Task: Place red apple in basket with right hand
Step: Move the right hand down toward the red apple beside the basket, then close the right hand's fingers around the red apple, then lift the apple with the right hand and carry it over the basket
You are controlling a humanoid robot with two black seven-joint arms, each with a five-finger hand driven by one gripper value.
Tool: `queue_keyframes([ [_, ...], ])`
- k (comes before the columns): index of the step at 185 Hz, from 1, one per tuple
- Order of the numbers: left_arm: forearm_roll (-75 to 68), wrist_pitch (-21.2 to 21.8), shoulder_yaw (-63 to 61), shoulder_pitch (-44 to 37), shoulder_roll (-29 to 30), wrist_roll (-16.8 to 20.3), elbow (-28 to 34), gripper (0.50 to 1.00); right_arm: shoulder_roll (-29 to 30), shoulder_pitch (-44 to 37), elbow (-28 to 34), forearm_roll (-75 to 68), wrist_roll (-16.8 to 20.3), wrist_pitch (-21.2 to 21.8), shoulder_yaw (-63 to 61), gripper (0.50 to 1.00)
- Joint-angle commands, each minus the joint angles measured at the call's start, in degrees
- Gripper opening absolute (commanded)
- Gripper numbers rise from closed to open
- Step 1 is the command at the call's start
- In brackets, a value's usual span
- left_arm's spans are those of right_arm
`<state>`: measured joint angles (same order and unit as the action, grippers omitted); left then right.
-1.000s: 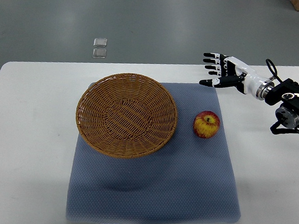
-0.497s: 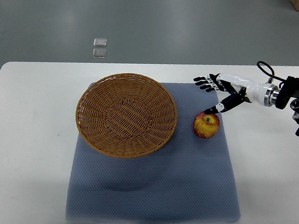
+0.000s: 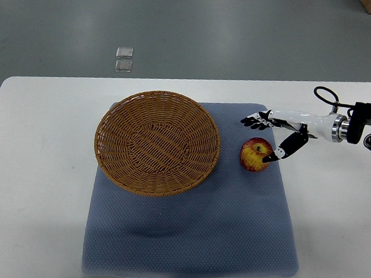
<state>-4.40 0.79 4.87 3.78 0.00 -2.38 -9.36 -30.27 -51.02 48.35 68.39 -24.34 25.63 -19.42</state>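
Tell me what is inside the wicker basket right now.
Nothing shows inside the wicker basket: only its woven bottom and walls. The red apple lies outside it on the blue mat, beside the right hand. Whatever is under the basket is covered.

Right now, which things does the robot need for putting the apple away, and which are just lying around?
Needed for the job:
red apple
basket
right robot hand, open and reaching around the apple

Just lying about:
blue mat
white table
two small clear squares on the floor
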Motion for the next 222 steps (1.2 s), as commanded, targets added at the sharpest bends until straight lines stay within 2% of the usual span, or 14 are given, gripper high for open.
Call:
queue_keyframes([
  [1, 0.0, 0.0, 0.05, 0.0, 0.0, -0.08, 0.13, 1.0, 0.21, 0.04, -0.01, 1.57, -0.01, -0.49, 0.17, 0.917],
  [50, 0.0, 0.0, -0.04, 0.0, 0.0, -0.08, 0.04, 1.0, 0.39, -0.13, -0.01, 2.98, -0.01, -1.02, 2.28, 0.917],
  [97, 0.0, 0.0, -0.04, 0.0, 0.0, -0.08, -0.13, 1.0, 0.74, -0.05, -0.1, 5.79, -0.09, -5.85, 5.01, 0.909],
  [107, 0.0, 0.0, -0.04, 0.0, 0.0, 0.01, -0.13, 1.0, 0.74, 0.04, -0.1, 5.88, -0.01, -7.08, 5.45, 0.875],
  [116, 0.0, 0.0, -0.04, 0.0, 0.0, 0.01, -0.13, 1.0, 0.74, 0.04, -0.1, 5.88, -0.01, -7.08, 5.45, 0.874],
  [117, 0.0, 0.0, -0.04, 0.0, 0.0, 0.01, -0.13, 1.0, 0.74, 0.04, -0.1, 5.88, -0.01, -7.52, 5.45, 0.848],
  [121, 0.0, 0.0, -0.04, 0.0, 0.0, -0.08, -0.13, 1.0, 0.74, 0.04, -0.19, 5.88, -0.09, -7.79, 5.45, 0.836],
  [161, 0.0, 0.0, -0.04, 0.0, 0.0, -0.08, -0.13, 1.0, 0.74, 0.13, -0.19, 5.97, -0.09, -9.11, 5.45, 0.791],
  [162, 0.0, 0.0, -0.04, 0.0, 0.0, -0.08, -0.13, 1.0, 0.74, 0.13, -0.19, 5.97, -0.18, -9.28, 5.45, 0.768],
  [175, 0.0, 0.0, -0.04, 0.0, 0.0, -0.08, -0.13, 1.0, 0.74, 0.13, -0.19, 5.97, -0.27, -9.98, 5.45, 0.736],
  [184, 0.0, 0.0, -0.04, 0.0, 0.0, -0.08, -0.13, 1.0, 0.74, 0.13, -0.19, 5.97, -0.27, -9.98, 5.45, 0.735],
  [185, 0.0, 0.0, -0.04, 0.0, 0.0, 0.01, -0.13, 1.0, 0.83, 0.13, -0.19, 5.97, -0.97, -10.59, 5.45, 0.705],
  [189, 0.0, 0.0, -0.04, 0.0, 0.0, -0.08, -0.13, 1.0, 0.83, 0.13, -0.18, 5.97, -1.32, -10.77, 5.45, 0.695],
  [222, 0.0, 0.0, 0.05, 0.0, 0.0, 0.01, -0.13, 1.0, 1.35, -0.4, -0.19, 5.97, -2.29, -12.09, 5.36, 0.664],
])
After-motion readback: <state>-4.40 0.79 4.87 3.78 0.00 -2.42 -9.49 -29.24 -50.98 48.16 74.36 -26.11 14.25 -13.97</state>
